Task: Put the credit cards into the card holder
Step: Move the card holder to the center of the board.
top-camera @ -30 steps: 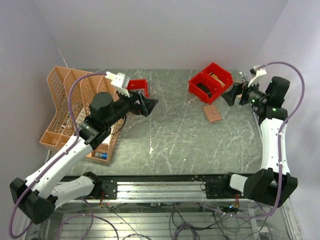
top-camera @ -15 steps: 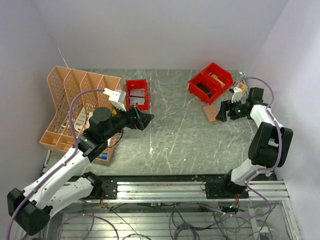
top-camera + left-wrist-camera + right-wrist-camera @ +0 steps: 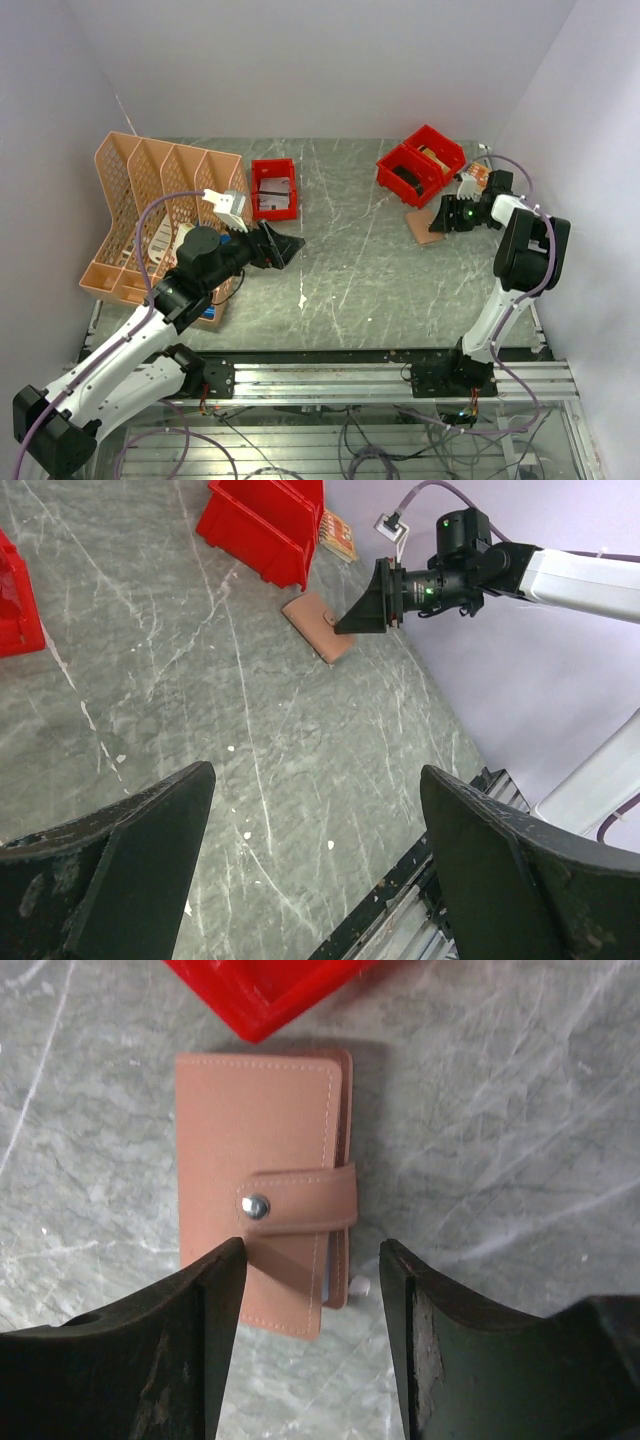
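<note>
The tan card holder (image 3: pixel 255 1150) lies shut on the table, its snap strap fastened, just in front of the red bins. It also shows in the top view (image 3: pixel 424 226) and the left wrist view (image 3: pixel 318 626). My right gripper (image 3: pixel 312 1252) is open and low over its strap end, one finger on each side; it shows too in the top view (image 3: pixel 445 215). My left gripper (image 3: pixel 285 247) is open and empty above the table's middle left. A whitish-grey card with a dark stripe (image 3: pixel 275 200) lies in the small red bin (image 3: pixel 255 188). I cannot pick out the light blue card.
A peach mesh file rack (image 3: pixel 140 190) stands at the back left, with a small blue-and-white thing (image 3: pixel 205 313) at its near end. Two red bins (image 3: pixel 420 160) stand at the back right, right beside the card holder. Walls close in on both sides.
My right arm has folded down and brought its gripper low over the card holder. My left gripper has drawn back towards me, uncovering the small red bin.
</note>
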